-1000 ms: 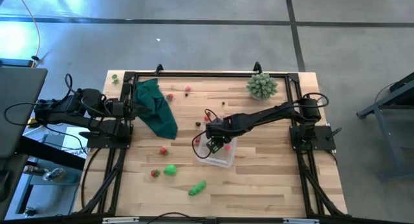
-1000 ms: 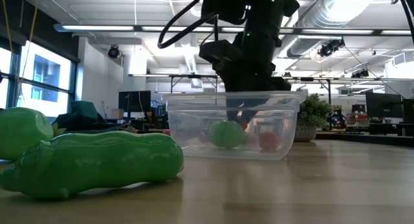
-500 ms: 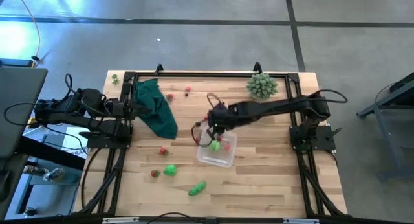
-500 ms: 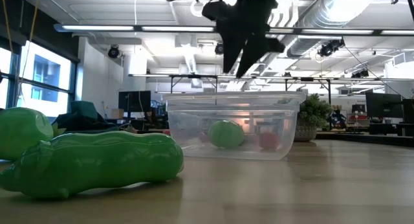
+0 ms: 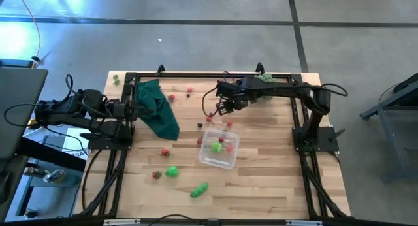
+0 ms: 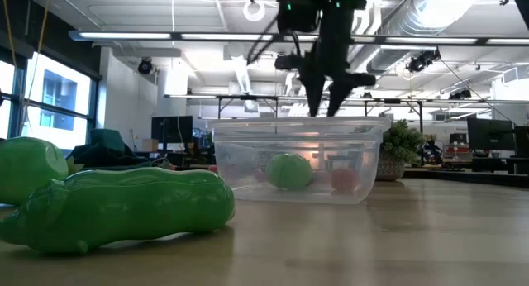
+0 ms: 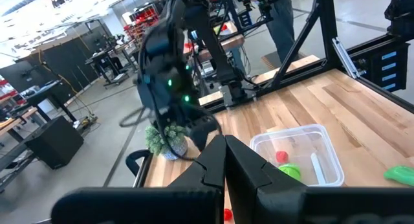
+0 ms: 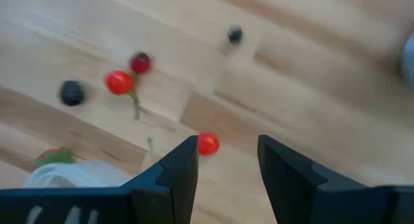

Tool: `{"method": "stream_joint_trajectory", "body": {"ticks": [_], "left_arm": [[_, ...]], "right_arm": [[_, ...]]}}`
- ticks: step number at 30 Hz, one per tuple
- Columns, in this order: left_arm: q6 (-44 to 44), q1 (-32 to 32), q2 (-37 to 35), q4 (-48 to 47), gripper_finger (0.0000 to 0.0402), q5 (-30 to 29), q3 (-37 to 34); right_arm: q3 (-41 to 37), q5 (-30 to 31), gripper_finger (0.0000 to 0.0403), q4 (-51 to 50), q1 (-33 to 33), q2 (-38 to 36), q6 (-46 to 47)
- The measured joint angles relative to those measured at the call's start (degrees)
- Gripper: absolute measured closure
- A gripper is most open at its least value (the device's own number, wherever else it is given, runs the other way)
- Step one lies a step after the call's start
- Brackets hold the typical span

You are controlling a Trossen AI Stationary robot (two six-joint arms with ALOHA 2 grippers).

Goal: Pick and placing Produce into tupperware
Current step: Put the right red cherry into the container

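**Three pieces boxed, most of the produce left on the table**

Wooden planks make up the table [image 5: 274,167], framed by dark rails, with a workshop room seen beyond it in the low view; near the table's middle the tupperware [image 5: 219,150] is set, and three pieces are counted inside it, one green piece [image 5: 215,147] and two red pieces [image 5: 228,147], the green one and a red one also made out through the clear wall in the low view; the task is therefore judged to be at an early stage.

Outside the container more remains than has been placed: two larger green pieces [image 5: 200,189] are counted toward the near edge, the second being a rounder one [image 5: 171,172]; about ten small red, pink or dark pieces are counted on the planks, among them one beside the container's corner [image 5: 200,141], one near the cloth's lower tip [image 5: 165,151], one by the round green piece [image 5: 157,176] and two at the far side [image 5: 189,91]; an exact count of the smallest cannot be given.

One dark green cloth [image 5: 157,108] and one spiky plant [image 5: 264,77] are seen, the plant partly covered by the right arm.

The right gripper [image 5: 226,107] is held above the planks beyond the container, its jaws apart with nothing between them; in its wrist view a small red berry [image 8: 207,144] lies on the wood just ahead of the fingers; it is judged the likely next pick. The left gripper [image 7: 223,160] is parked at the left edge with its jaws closed on nothing.
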Motion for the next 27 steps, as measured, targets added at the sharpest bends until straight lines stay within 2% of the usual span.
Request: {"method": "stream_joint_trajectory", "body": {"ticks": [6, 13, 19, 27], "left_arm": [[0.0, 0.0, 0.0, 0.0, 0.0401, 0.0, 0.0], [0.0, 0.0, 0.0, 0.0, 0.0401, 0.0, 0.0], [0.0, 0.0, 0.0, 0.0, 0.0401, 0.0, 0.0], [0.0, 0.0, 0.0, 0.0, 0.0401, 0.0, 0.0]], "right_arm": [[-8.0, -6.3, 0.0251, 10.3, -0.6, 0.0, 7.8], [-14.8, -8.5, 0.0251, 19.9, -0.2, 0.0, 15.6], [-17.3, -9.1, 0.0251, 22.2, 0.7, 0.3, 18.5], [-17.6, -5.0, 0.0251, 22.0, 1.7, 0.4, 21.2]]}}
